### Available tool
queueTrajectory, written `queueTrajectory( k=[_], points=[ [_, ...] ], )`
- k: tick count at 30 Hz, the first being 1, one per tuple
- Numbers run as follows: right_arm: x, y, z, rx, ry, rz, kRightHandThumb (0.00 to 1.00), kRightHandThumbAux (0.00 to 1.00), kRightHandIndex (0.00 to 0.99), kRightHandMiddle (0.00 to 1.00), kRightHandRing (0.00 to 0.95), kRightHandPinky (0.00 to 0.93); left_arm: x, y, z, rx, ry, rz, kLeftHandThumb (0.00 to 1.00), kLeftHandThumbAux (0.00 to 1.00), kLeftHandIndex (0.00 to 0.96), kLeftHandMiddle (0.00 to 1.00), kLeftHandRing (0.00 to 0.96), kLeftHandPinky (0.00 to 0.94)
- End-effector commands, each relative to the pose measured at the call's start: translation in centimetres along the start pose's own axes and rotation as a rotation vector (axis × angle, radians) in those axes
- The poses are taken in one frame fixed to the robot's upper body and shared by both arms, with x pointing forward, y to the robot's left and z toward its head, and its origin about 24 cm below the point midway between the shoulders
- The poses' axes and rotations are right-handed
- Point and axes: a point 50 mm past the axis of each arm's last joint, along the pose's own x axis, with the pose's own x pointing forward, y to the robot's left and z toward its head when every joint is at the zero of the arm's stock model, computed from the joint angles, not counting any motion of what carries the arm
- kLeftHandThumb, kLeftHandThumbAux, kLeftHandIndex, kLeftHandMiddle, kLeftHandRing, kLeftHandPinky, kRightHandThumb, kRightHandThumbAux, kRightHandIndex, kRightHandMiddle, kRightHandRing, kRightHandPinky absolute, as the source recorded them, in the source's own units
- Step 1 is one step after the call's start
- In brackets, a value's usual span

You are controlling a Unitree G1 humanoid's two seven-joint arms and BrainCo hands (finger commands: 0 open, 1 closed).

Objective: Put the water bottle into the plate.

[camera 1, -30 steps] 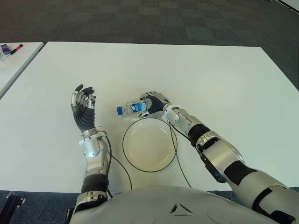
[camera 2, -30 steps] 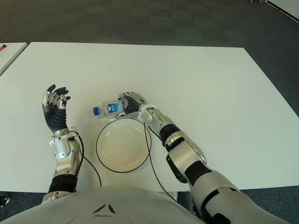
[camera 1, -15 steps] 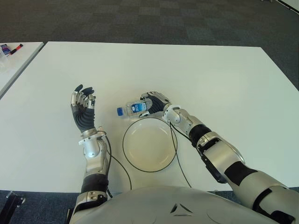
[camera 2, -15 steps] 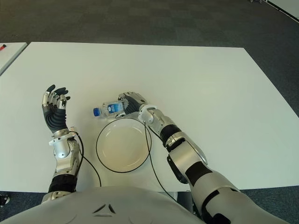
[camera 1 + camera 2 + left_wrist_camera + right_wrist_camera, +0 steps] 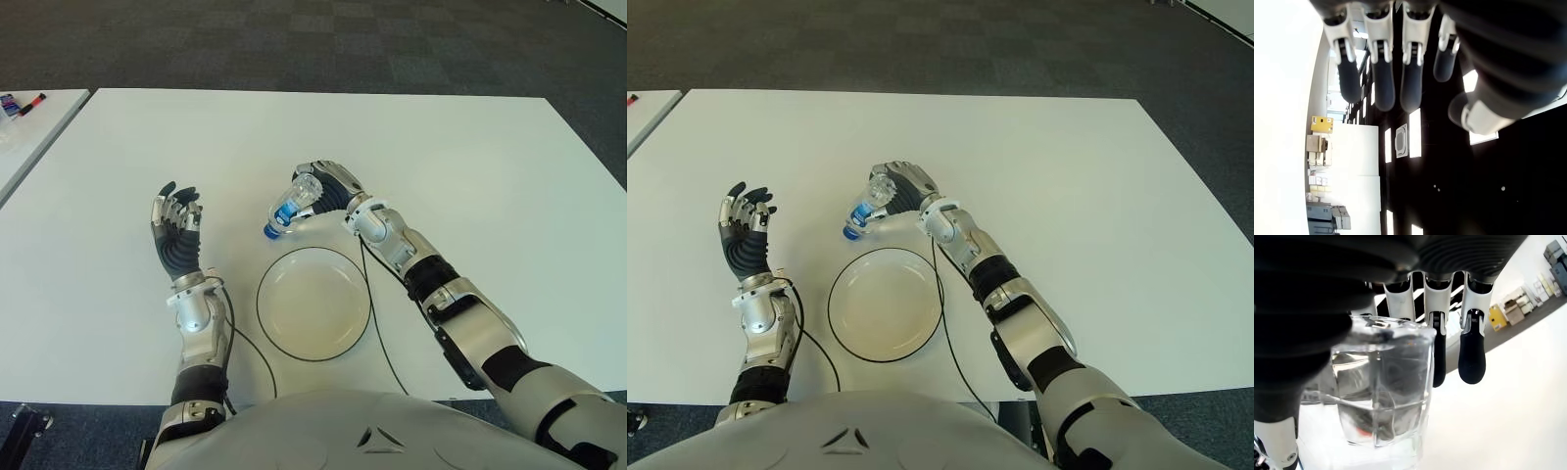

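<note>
Right now my right hand (image 5: 331,188) has the water bottle (image 5: 289,206) clamped near its base end, fingers (image 5: 1471,352) wrapped around the clear body; it is tilted, blue cap pointing down toward the tabletop (image 5: 470,166), base up in my palm. Whether the cap touches the surface I can't tell. The bottle sits just beyond the far rim of the plate (image 5: 313,303), not over it yet. My left hand (image 5: 175,230) shows to the left of the plate, raised palm-up with fingers (image 5: 1376,73) loosely spread, gripping nothing. Step in hand, as I judge it: carry the bottle toward me over the rim and set it inside the plate. To do it well: lift the cap end enough to clear the rim before moving, since a low cap could catch the edge and shove the plate. Keep the grip firm; the bottle holds water, so weight may shift as it tilts. Bring it over the plate's middle, lower until it lies or stands stably, then let go. Laid on its side it could roll to the rim, so release slowly. A black cable (image 5: 377,313) runs along the plate's right side; avoid dragging it.
</note>
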Motion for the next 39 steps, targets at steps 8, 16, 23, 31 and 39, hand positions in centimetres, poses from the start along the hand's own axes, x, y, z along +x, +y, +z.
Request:
queueTrajectory(
  k=[8,16,23,31,39],
  points=[
    [-0.30,0.38,-0.50,-0.014,0.062,-0.071,0.952,0.658,0.389,0.501,0.517,0.840,0.08,0.16,-0.51,-0.019,0.022,0.001,0.532,0.652,0.213,0.327,0.330,0.370],
    [-0.12,0.58,-0.57,0.017,0.091,-0.071,0.953,0.658,0.389,0.502,0.517,0.833,0.06,0.16,-0.65,-0.020,0.025,0.002,0.526,0.641,0.215,0.325,0.329,0.362],
    [-0.05,0.65,-0.54,0.009,0.091,-0.080,0.953,0.658,0.391,0.501,0.514,0.826,0.06,0.13,-0.69,-0.023,0.032,0.002,0.533,0.640,0.211,0.319,0.325,0.360],
    [0.04,0.77,-0.51,-0.001,0.083,-0.088,0.953,0.657,0.391,0.501,0.514,0.830,0.07,0.17,-0.79,-0.030,0.041,0.009,0.541,0.642,0.203,0.312,0.321,0.363],
    [0.16,0.86,-0.62,-0.002,0.090,-0.090,0.953,0.657,0.391,0.500,0.515,0.828,0.08,0.14,-0.78,-0.027,0.034,0.011,0.542,0.638,0.196,0.306,0.317,0.356]
  ],
)
